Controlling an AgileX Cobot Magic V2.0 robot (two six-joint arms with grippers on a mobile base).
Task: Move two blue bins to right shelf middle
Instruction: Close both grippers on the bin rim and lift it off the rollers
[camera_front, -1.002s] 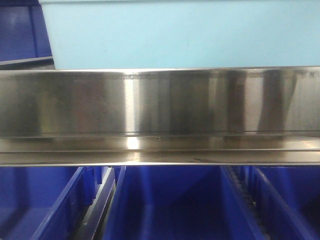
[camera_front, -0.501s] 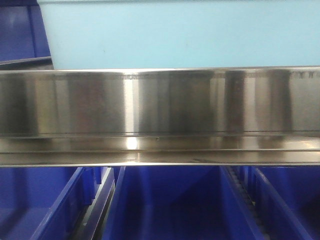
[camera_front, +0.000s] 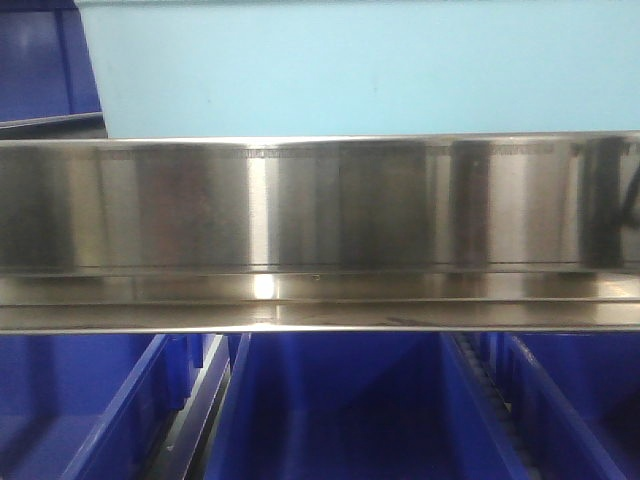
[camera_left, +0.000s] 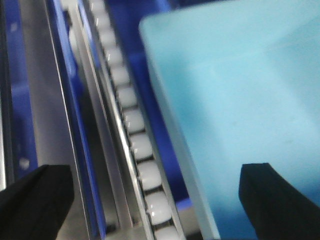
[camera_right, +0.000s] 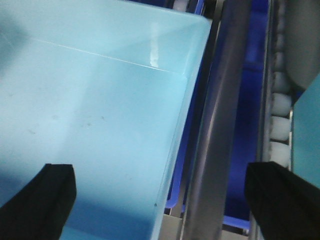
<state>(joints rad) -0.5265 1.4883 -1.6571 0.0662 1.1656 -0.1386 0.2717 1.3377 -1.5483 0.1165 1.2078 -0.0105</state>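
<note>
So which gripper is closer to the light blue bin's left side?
Left. The left gripper has its jaws open astride the left wall of the light blue bin; the right gripper straddles the opposite wall.

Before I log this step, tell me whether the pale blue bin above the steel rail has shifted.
No. In the front view the left edge of the pale blue bin meets the steel rail where it did a second ago.
</note>
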